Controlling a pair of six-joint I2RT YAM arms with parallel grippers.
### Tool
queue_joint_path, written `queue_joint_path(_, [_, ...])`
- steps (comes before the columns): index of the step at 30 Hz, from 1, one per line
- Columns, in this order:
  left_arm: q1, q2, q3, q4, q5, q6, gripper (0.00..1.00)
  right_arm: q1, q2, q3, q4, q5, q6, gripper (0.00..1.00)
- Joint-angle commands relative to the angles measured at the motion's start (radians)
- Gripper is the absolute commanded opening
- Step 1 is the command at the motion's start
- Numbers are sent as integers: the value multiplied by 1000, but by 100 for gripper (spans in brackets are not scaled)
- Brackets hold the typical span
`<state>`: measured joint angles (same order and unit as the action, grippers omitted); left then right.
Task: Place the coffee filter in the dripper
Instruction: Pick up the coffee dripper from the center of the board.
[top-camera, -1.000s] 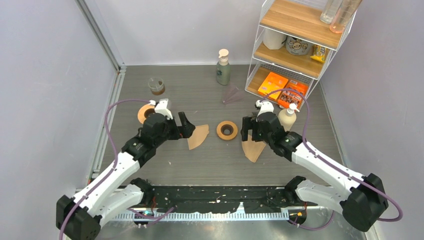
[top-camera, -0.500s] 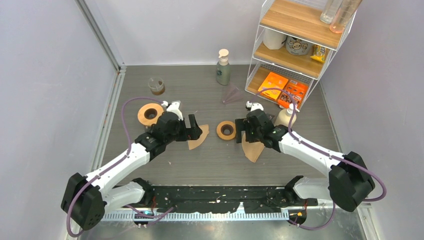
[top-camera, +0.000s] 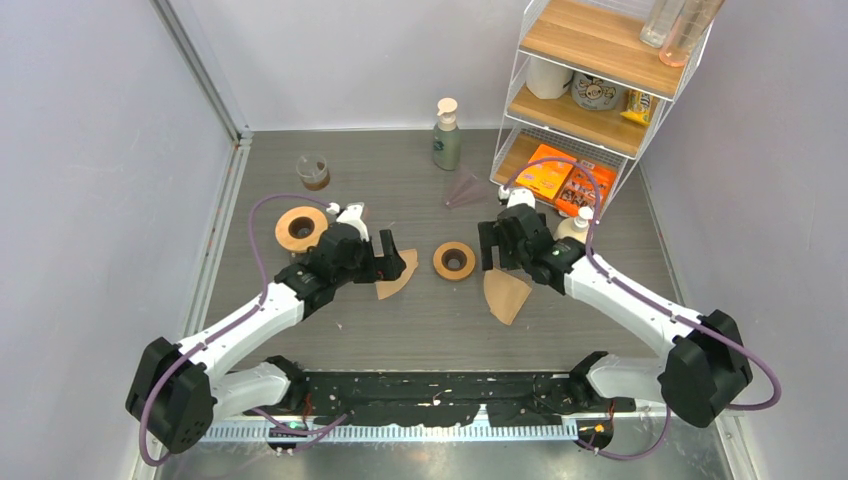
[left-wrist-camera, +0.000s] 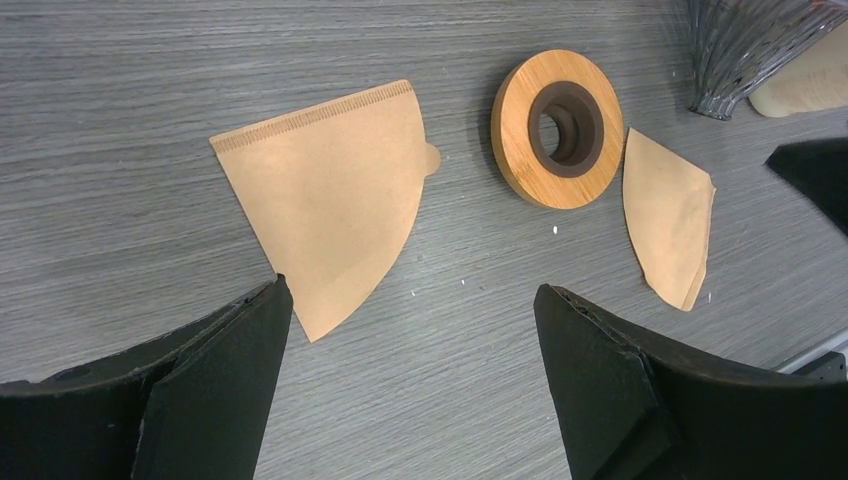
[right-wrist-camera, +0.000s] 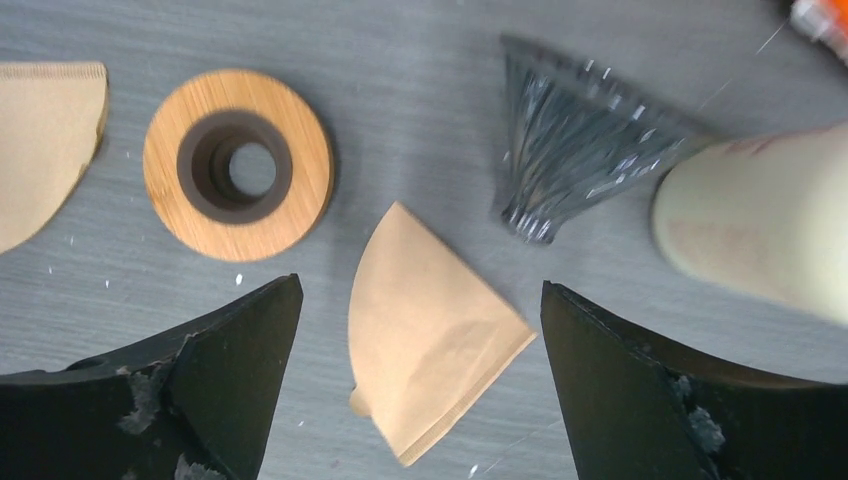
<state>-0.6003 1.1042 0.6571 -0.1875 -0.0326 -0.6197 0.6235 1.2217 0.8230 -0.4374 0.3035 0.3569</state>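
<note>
Hovering low over the grey table (top-camera: 430, 330), both arms hold nothing. The left gripper (top-camera: 388, 262) has its jaws spread wide, its fingers (left-wrist-camera: 215, 385) framing a flat brown coffee filter (left-wrist-camera: 335, 190) just ahead of them. The right gripper (top-camera: 497, 248) is spread just as wide, poised above a second filter (right-wrist-camera: 430, 330), also lying flat. Between the two papers sits a wooden ring (top-camera: 454, 260). Taking it as the dial's centre in the overhead view, the left paper lies at 9 o'clock and the right one at 4. The ribbed glass dripper (top-camera: 463, 188) lies tipped on its side at 12, well apart from both.

The likely trouble is that each filter is thin and flat against the table, so closing fingers may skate over it or shove it along instead of pinching it. The dripper could roll if nudged, and paper will probably not seat in it while it lies on its side. The right arm works just beside a cream bottle (right-wrist-camera: 760, 230) at 3 o'clock, which a wrist swing could topple.

Open room is best at 6 o'clock, toward the arm bases. Farther out, a second ring (top-camera: 300, 228) sits at 9, a small cup (top-camera: 313, 172) at 10 and a pump bottle (top-camera: 446, 135) at 12. The wire shelf (top-camera: 570, 35) closes off 1 to 2 o'clock.
</note>
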Motion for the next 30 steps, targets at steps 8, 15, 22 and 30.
queue_joint_path(8, [-4,-2,11,67,28,22,99,-143,156,253,-63,-234,-708,95])
queue_joint_path(15, [-4,-21,6,60,20,23,99,-324,387,468,-270,-497,-736,91])
queue_joint_path(22, [-4,-23,6,58,13,25,99,-355,449,492,-287,-563,-766,85])
queue_joint_path(30, [-4,-40,4,52,9,28,99,-373,513,469,-289,-617,-822,73])
